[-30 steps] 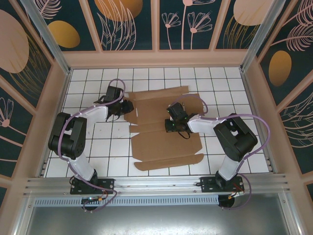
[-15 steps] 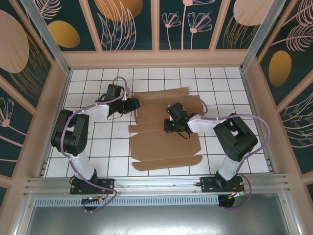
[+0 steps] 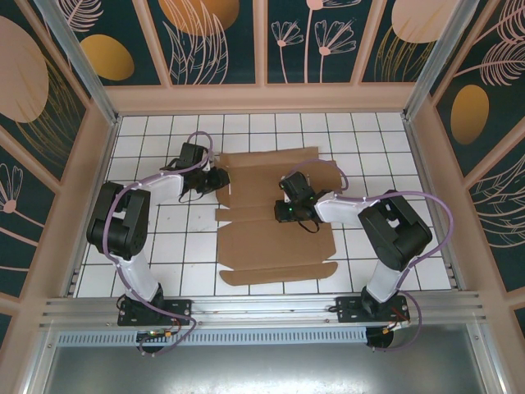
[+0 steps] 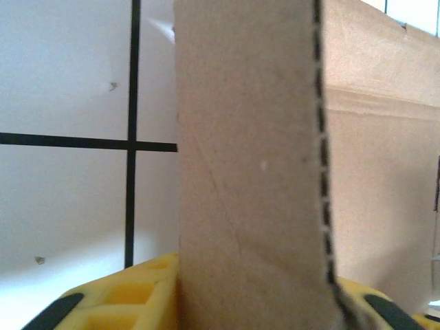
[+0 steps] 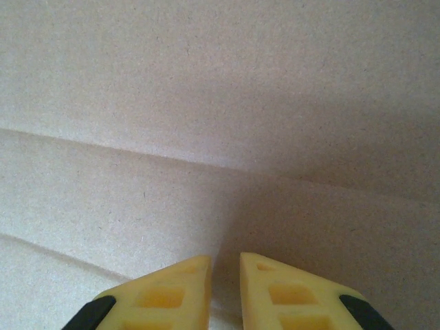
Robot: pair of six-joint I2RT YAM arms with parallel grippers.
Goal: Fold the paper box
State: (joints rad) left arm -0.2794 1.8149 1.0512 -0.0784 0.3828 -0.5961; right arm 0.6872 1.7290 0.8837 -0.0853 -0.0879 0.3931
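Note:
The paper box point(image 3: 275, 242) is a flat brown die-cut cardboard sheet lying mid-table, with flaps along its edges. My left gripper point(image 3: 220, 178) is at the sheet's far left edge. In the left wrist view a raised flap point(image 4: 247, 172) stands upright between the yellow fingers point(image 4: 130, 295), its corrugated edge showing on the right, and my left gripper point(image 4: 254, 302) is part open around it. My right gripper point(image 3: 285, 213) rests tips-down on the middle of the sheet. In the right wrist view my right gripper point(image 5: 225, 265) is part open with nothing between its tips, against creased cardboard point(image 5: 220, 103).
The white tiled tabletop point(image 3: 164, 238) surrounds the sheet, with bare tiles to the left and right. Patterned enclosure walls point(image 3: 98, 164) box in the table. An aluminium rail point(image 3: 262, 308) runs along the near edge by the arm bases.
My left gripper pushed right over the sheet's left edge, then drew back a little and stayed part open. The right arm stayed where it was.

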